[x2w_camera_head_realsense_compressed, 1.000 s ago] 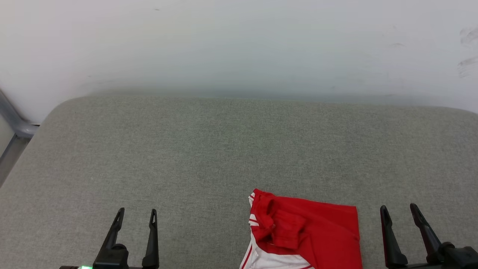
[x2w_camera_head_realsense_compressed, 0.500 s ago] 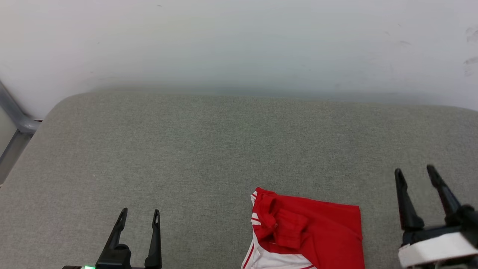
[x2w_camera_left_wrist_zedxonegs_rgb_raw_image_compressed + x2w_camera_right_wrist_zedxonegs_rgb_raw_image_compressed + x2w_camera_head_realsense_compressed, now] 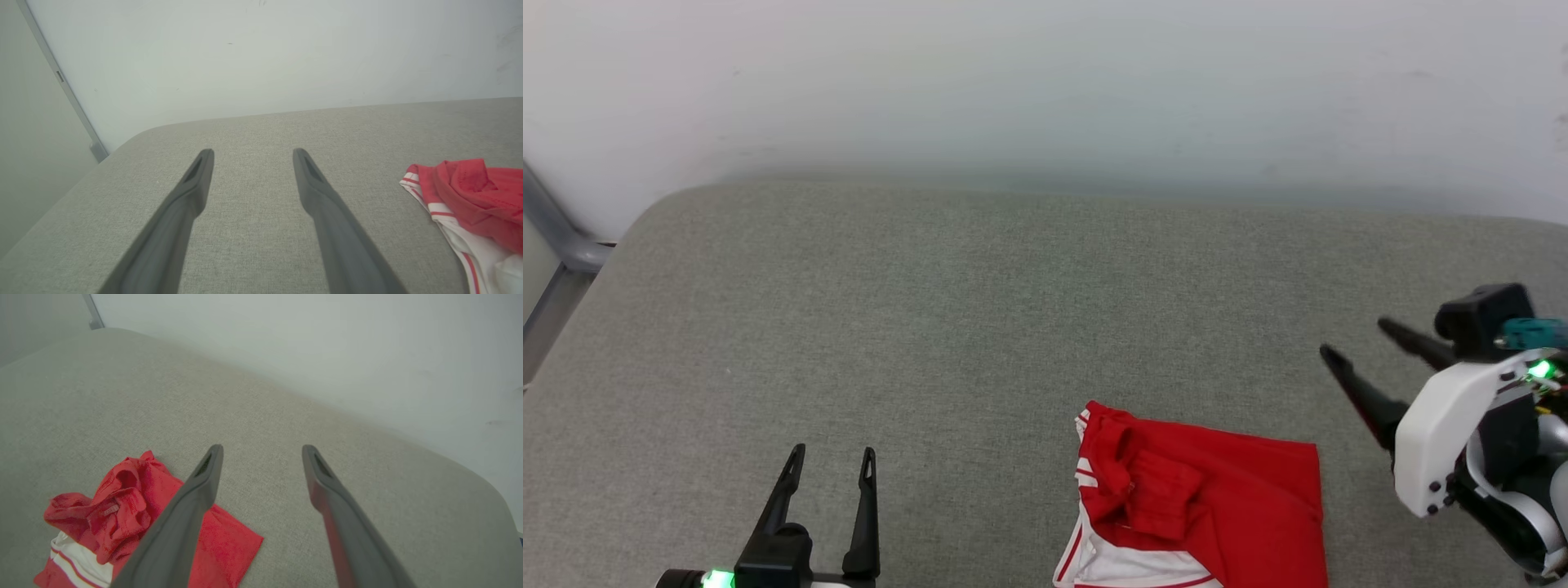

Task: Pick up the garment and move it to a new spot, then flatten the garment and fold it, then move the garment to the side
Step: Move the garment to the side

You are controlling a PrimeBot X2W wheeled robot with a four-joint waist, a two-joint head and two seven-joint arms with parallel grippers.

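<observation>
The garment (image 3: 1217, 506) is a red shirt with a white, red-striped sleeve, bunched at the near middle-right of the grey surface (image 3: 980, 310). Its crumpled edge shows at the right of the left wrist view (image 3: 470, 196) and at the lower left of the right wrist view (image 3: 135, 522). My left gripper (image 3: 832, 457) rests open at the lower left, well left of the garment, nothing between its fingers. My right gripper (image 3: 1356, 339) hangs raised at the right, open and empty, fingers pointing left, up and to the right of the garment.
A pale wall (image 3: 1045, 90) rises straight behind the grey padded surface. A grey metal frame post (image 3: 556, 245) stands at the far left corner. The surface has rounded back corners and stretches bare across its left and middle.
My right arm has risen from the lower right and turned its fingers leftward, its white wrist coming into view. The left gripper and garment have stayed put; the camera shifted slightly.
</observation>
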